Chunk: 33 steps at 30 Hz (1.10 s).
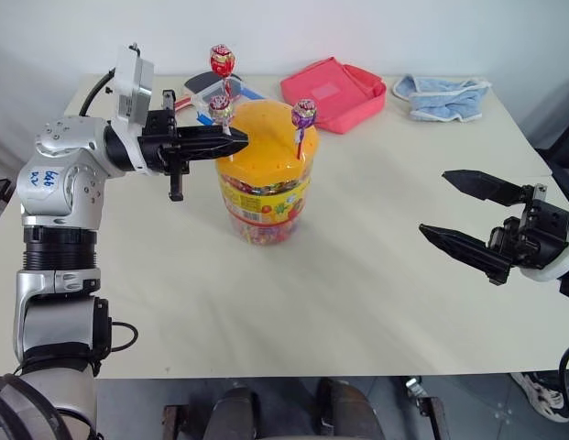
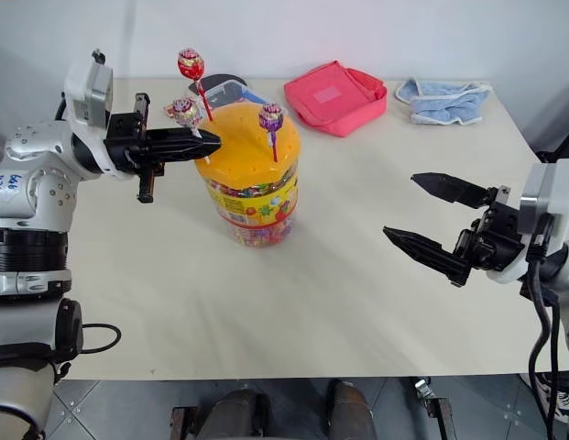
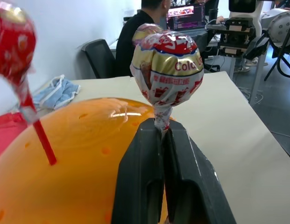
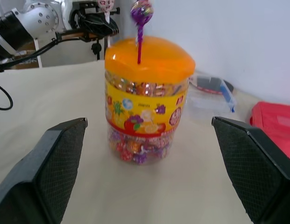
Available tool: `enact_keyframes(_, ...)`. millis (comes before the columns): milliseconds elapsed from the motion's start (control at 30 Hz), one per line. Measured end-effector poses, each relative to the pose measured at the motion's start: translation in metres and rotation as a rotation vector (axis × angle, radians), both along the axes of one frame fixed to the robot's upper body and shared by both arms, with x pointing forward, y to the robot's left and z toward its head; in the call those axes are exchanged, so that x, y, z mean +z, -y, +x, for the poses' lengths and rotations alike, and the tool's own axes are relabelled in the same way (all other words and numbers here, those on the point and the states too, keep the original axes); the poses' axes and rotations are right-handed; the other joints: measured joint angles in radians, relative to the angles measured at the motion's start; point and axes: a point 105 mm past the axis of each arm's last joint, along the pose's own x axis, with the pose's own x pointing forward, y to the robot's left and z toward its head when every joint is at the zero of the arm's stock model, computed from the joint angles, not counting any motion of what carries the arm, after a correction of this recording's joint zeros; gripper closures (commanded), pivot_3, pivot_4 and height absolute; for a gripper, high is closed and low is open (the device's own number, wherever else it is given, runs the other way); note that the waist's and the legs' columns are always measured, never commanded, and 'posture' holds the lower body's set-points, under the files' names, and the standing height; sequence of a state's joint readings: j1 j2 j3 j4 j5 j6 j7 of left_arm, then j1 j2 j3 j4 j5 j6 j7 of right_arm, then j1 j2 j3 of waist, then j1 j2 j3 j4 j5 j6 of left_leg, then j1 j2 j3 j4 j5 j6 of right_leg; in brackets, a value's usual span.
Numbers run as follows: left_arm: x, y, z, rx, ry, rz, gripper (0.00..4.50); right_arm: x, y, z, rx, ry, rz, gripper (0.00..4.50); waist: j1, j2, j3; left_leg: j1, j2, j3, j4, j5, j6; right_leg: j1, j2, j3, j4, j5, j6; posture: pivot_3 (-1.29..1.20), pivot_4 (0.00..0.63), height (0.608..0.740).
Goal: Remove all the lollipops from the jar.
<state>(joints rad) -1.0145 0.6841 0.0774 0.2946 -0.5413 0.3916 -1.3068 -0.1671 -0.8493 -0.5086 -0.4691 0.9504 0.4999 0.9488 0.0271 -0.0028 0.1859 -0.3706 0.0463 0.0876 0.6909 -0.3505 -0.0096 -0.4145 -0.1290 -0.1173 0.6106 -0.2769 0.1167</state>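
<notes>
A cream-white rectangular table [image 1: 357,302] carries everything. Near the upper middle of the frame stands a clear plastic jar [image 1: 263,206] with a domed orange lid and a yellow-red label. Behind it, at the far edge, lie a clear plastic box [image 2: 231,89] with a dark table-tennis paddle by it, a flat pink-red fabric pouch [image 1: 334,93] and, toward the upper right, a crumpled light-blue cloth [image 1: 442,96].

Bare table [image 1: 376,275] is lying open right of the jar [image 1: 264,197]. Left gripper [image 1: 236,140] and lollipops [image 1: 304,115] are crowding its lid.
</notes>
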Motion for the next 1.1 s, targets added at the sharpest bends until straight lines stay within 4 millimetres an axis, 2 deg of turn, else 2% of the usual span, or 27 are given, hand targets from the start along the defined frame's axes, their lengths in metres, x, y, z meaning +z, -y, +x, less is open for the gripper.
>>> enact_keyframes(133, 0.011, -0.004, 0.002, 0.054, 0.016, 0.010, 4.49, 0.007, -0.008, 0.000, 0.039, 0.019, 0.000, 0.00, -0.002, 0.000, 0.000, 0.000, 0.000, 0.001, 0.001, -0.001, 0.001, 0.000, 0.000, 0.001, 0.001, 0.000, 0.001, 0.00, 0.150, 0.740)
enact_keyframes(300, 0.019, -0.021, 0.006, 0.185, -0.003, 0.029, 4.49, 0.013, -0.012, 0.002, 0.061, 0.029, -0.017, 0.00, -0.003, 0.000, 0.000, 0.000, 0.000, 0.001, 0.001, -0.001, 0.001, 0.000, 0.000, 0.002, 0.000, 0.000, 0.001, 0.00, 0.150, 0.740)
enact_keyframes(433, 0.030, -0.050, 0.006, 0.387, -0.046, 0.041, 4.49, 0.014, -0.011, 0.003, 0.076, 0.013, -0.020, 0.00, -0.005, -0.002, 0.001, 0.000, 0.000, 0.002, 0.001, -0.001, 0.002, -0.001, 0.000, 0.003, 0.001, 0.001, 0.001, 0.00, 0.150, 0.740)
enact_keyframes(467, 0.026, -0.064, 0.004, 0.461, -0.077, 0.052, 4.49, 0.014, -0.011, 0.003, 0.085, 0.007, -0.025, 0.00, -0.008, -0.002, 0.001, 0.001, 0.000, 0.003, 0.001, -0.001, 0.002, -0.001, 0.000, 0.004, 0.001, 0.001, 0.001, 0.00, 0.150, 0.740)
enact_keyframes(567, 0.000, -0.111, 0.001, 0.711, -0.271, 0.081, 4.49, 0.013, -0.011, 0.006, 0.104, -0.010, -0.031, 0.00, -0.016, -0.002, 0.001, 0.001, 0.000, 0.004, 0.000, -0.002, 0.002, -0.002, 0.000, 0.006, 0.002, 0.001, 0.001, 0.00, 0.150, 0.740)
enact_keyframes(667, -0.030, -0.134, 0.000, 0.861, -0.446, 0.088, 4.49, 0.011, -0.015, 0.009, 0.140, -0.022, -0.039, 0.00, -0.009, -0.003, 0.002, 0.001, 0.000, 0.004, 0.001, -0.002, 0.003, -0.002, 0.000, 0.006, 0.002, 0.001, 0.002, 0.00, 0.150, 0.740)
enact_keyframes(833, -0.106, -0.180, -0.008, 1.159, -0.709, 0.201, 4.49, 0.003, -0.021, 0.013, 0.200, -0.059, -0.072, 0.00, -0.003, -0.003, 0.001, 0.000, 0.000, 0.005, 0.002, -0.004, 0.004, -0.003, 0.000, 0.007, 0.002, 0.001, 0.002, 0.00, 0.150, 0.740)
enact_keyframes(900, -0.135, -0.191, -0.015, 1.236, -0.779, 0.290, 4.49, -0.005, -0.024, 0.014, 0.229, -0.085, -0.099, 0.00, -0.003, -0.003, 0.001, 0.000, 0.000, 0.006, 0.002, -0.004, 0.004, -0.004, 0.000, 0.007, 0.002, 0.001, 0.002, 0.00, 0.150, 0.740)
enact_keyframes(967, -0.155, -0.198, -0.021, 1.286, -0.838, 0.359, 4.49, -0.010, -0.027, 0.014, 0.253, -0.105, -0.114, 0.00, -0.002, -0.005, 0.002, -0.001, 0.000, 0.006, 0.002, -0.004, 0.003, -0.005, 0.000, 0.008, 0.002, 0.001, 0.002, 0.00, 0.150, 0.740)
enact_keyframes(1033, -0.166, -0.205, -0.025, 1.345, -0.887, 0.401, 4.49, -0.009, -0.030, 0.014, 0.265, -0.098, -0.116, 0.00, -0.003, -0.005, 0.002, -0.001, 0.000, 0.006, 0.002, -0.004, 0.003, -0.005, 0.000, 0.008, 0.003, 0.001, 0.002, 0.00, 0.150, 0.740)
enact_keyframes(1100, -0.167, -0.208, -0.025, 1.374, -0.907, 0.408, 4.49, -0.007, -0.031, 0.015, 0.264, -0.089, -0.118, 0.00, -0.002, -0.006, 0.001, -0.001, 0.000, 0.007, 0.002, -0.005, 0.003, -0.005, 0.000, 0.008, 0.003, 0.001, 0.002, 0.00, 0.150, 0.740)
